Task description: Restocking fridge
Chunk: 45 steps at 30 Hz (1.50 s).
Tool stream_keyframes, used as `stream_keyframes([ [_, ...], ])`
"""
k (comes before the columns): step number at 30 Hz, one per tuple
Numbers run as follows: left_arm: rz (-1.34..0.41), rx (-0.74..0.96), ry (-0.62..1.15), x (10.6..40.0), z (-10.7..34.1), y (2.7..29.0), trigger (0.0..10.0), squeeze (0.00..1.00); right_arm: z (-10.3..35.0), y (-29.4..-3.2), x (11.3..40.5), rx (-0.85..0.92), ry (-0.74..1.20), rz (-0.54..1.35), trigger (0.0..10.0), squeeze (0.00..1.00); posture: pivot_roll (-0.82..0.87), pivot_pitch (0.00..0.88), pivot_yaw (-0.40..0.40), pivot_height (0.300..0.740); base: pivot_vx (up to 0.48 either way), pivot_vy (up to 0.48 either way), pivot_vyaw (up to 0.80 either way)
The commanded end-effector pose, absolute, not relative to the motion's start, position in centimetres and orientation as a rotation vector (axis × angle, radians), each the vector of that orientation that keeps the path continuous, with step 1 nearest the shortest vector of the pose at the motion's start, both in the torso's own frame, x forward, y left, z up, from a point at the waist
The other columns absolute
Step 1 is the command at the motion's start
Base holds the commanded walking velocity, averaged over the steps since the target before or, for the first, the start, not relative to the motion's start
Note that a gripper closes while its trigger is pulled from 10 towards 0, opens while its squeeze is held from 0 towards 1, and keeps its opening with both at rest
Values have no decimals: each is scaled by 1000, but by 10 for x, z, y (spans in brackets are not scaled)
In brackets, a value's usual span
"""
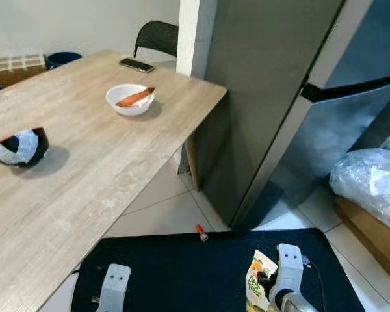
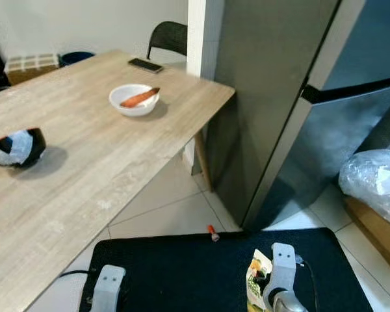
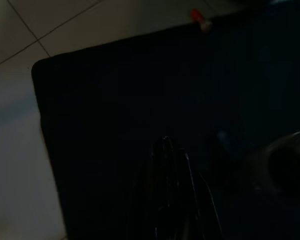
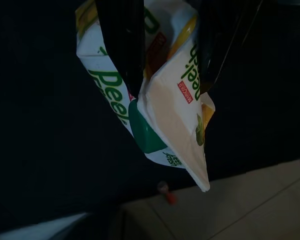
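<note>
Low at the right of the head views, the right gripper hung over a dark rectangular floor mat, its two long black fingers closed on either side of a white, green and yellow juice carton with green lettering and a green cap. That carton sat at the gripper's tip, above the mat and near its right half, tilted rather than upright. At the lower left, the left arm's silver wrist hung idle over the same mat; in its dim wrist view the left gripper appeared as a dark shape, and I could not tell whether its fingers were apart or together.

A small red and white object lay on the pale tiled floor just at the mat's far edge. Beyond it stood a tall grey two-door fridge, both doors shut, with a black seam between upper and lower door. Beside the fridge, at left, a long light wooden table held a white bowl with an orange carrot-like piece lying across it, a black bowl with white material inside, and a dark flat phone near the far edge. A black chair stood behind the table. At far right, a crumpled clear plastic bag rested on a cardboard box.
</note>
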<state>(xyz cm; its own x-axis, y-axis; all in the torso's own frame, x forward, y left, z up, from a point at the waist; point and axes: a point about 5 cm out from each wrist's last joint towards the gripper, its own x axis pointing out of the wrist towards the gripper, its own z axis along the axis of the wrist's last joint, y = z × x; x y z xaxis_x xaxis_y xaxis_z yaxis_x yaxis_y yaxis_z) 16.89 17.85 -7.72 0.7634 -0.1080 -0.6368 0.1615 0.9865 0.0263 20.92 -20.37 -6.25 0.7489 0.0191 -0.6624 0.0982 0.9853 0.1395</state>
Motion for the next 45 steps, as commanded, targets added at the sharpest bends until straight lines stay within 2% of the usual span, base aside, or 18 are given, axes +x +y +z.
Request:
stream_keyframes([
  [1,-156,82,699,167,-79,175,10000,0,-64,-208,206,168,732,-61,10000,0,-51,66,-37,740,0,0,-581],
  [28,-140,75,727,168,-80,176,10000,0,-65,-207,204,173,739,-67,10000,0,-58,67,-31,740,0,0,-582],
  [45,-118,33,672,179,-74,171,10000,0,-67,-202,201,175,748,-57,10000,0,-65,69,-34,740,0,0,-574],
])
